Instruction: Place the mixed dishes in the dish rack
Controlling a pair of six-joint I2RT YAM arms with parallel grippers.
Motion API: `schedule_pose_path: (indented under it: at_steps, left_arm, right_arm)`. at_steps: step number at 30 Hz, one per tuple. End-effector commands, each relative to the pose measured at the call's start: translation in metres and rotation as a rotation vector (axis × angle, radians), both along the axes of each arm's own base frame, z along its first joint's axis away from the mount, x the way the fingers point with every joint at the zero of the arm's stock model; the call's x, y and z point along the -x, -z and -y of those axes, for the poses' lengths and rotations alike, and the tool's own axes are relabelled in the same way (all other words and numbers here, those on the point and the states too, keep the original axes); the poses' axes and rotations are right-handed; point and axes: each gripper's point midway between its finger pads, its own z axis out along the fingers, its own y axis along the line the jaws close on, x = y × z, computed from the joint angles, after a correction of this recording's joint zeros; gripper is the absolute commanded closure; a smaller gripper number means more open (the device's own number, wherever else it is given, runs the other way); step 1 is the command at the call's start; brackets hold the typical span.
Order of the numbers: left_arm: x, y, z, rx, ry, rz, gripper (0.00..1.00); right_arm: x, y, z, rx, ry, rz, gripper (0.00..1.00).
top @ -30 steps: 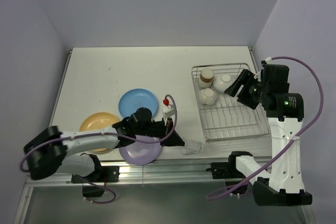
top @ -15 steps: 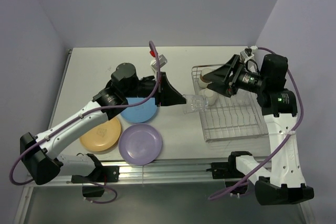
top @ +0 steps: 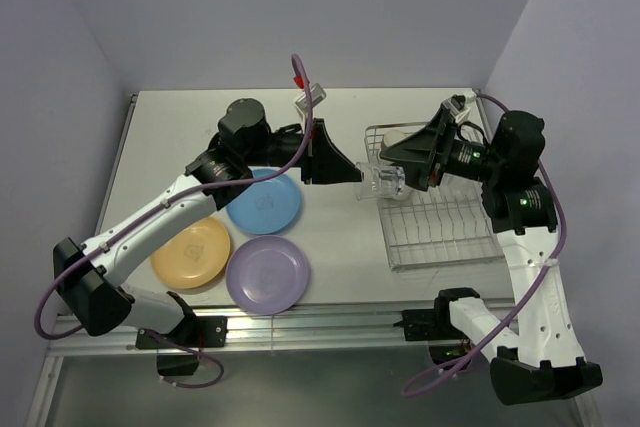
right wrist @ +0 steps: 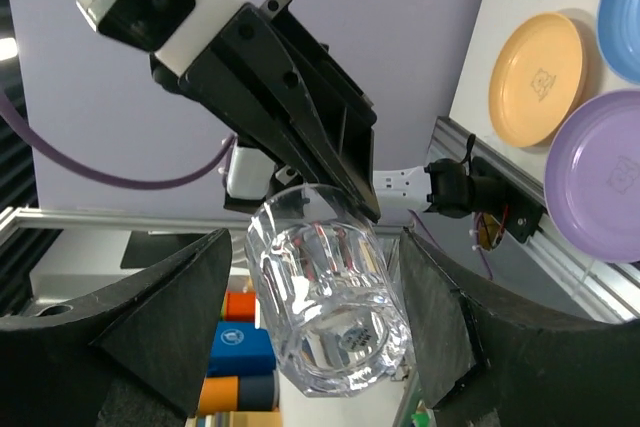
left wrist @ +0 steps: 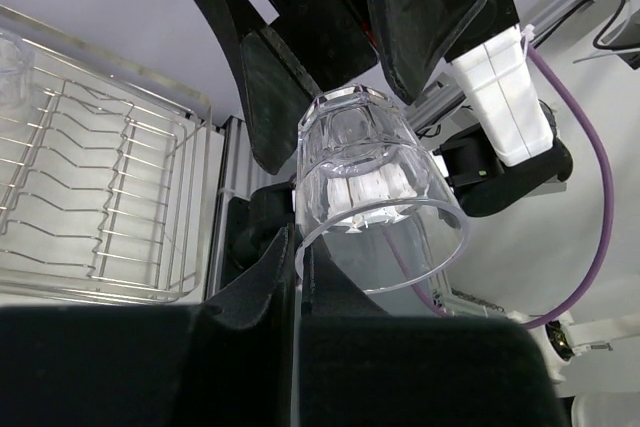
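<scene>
A clear glass (top: 380, 185) hangs in the air over the left edge of the dish rack (top: 440, 232). My left gripper (top: 352, 175) is shut on its rim, one finger inside the glass (left wrist: 370, 197) and one outside, seen at the left gripper (left wrist: 298, 247). My right gripper (top: 398, 169) is open, its fingers standing either side of the glass's base (right wrist: 330, 297) without touching it. The blue plate (top: 262, 201), orange-yellow plate (top: 190, 252) and purple plate (top: 267, 272) lie flat on the table. The dishes in the rack's far-left corner are mostly hidden behind the right gripper.
The rack's prongs and grid (left wrist: 90, 197) show bare in the left wrist view. The three plates lie left of the rack, under the left arm. Walls close in the table at the back and on both sides.
The left arm lifted the glass from near the table's front edge up and right to the rack. The right gripper swung left, and its fingers now flank the glass.
</scene>
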Motion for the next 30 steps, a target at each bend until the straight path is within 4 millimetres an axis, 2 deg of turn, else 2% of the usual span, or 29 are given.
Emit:
schedule_pose_path:
  at_steps: [1, 8, 12, 15, 16, 21, 24, 25, 26, 27, 28, 29, 30]
  left_arm:
    - [0.002, -0.030, -0.004, 0.073, 0.025, 0.045, 1.00]
    - [-0.002, -0.037, -0.011, 0.131, 0.021, 0.033, 1.00]
    - [-0.007, -0.032, -0.016, 0.138, 0.010, -0.005, 1.00]
    - [-0.007, -0.030, -0.018, 0.152, 0.012, -0.021, 1.00]
    - [-0.006, -0.027, -0.019, 0.150, 0.013, -0.028, 1.00]
    - [-0.008, -0.023, -0.023, 0.165, 0.008, -0.053, 1.00]
    - [-0.009, -0.020, -0.022, 0.160, 0.007, -0.065, 1.00]
    - [-0.009, -0.020, -0.022, 0.161, 0.007, -0.067, 1.00]
    - [-0.011, -0.020, -0.022, 0.163, 0.001, -0.068, 0.99]
    - [-0.014, -0.016, -0.020, 0.143, -0.009, -0.091, 0.91]
    - [-0.018, -0.011, -0.018, 0.124, -0.025, -0.096, 0.65]
    - [-0.024, -0.005, -0.017, 0.106, -0.057, -0.118, 0.50]
    - [-0.027, 0.000, -0.016, 0.089, -0.072, -0.132, 0.12]
  right_arm:
    - [0.015, -0.003, -0.004, -0.009, -0.062, 0.053, 0.25]
    - [0.028, 0.000, -0.005, -0.018, -0.096, 0.045, 0.27]
    - [0.029, 0.004, -0.005, -0.024, -0.099, 0.040, 0.28]
    - [0.028, 0.003, -0.006, -0.037, -0.100, 0.040, 0.33]
    - [0.030, -0.004, -0.006, -0.055, -0.105, 0.056, 0.35]
    - [0.036, -0.016, -0.007, -0.122, -0.130, 0.045, 0.51]
    - [0.041, -0.026, -0.006, -0.142, -0.142, 0.080, 0.72]
    - [0.041, -0.027, -0.007, -0.145, -0.143, 0.074, 0.94]
    - [0.041, -0.030, -0.006, -0.145, -0.139, 0.079, 1.00]
    - [0.038, -0.029, -0.006, -0.141, -0.128, 0.062, 1.00]
    - [0.037, -0.028, -0.006, -0.134, -0.122, 0.065, 1.00]
    - [0.037, -0.034, -0.006, -0.126, -0.113, 0.080, 1.00]
    - [0.030, -0.031, -0.006, -0.100, -0.101, 0.109, 1.00]
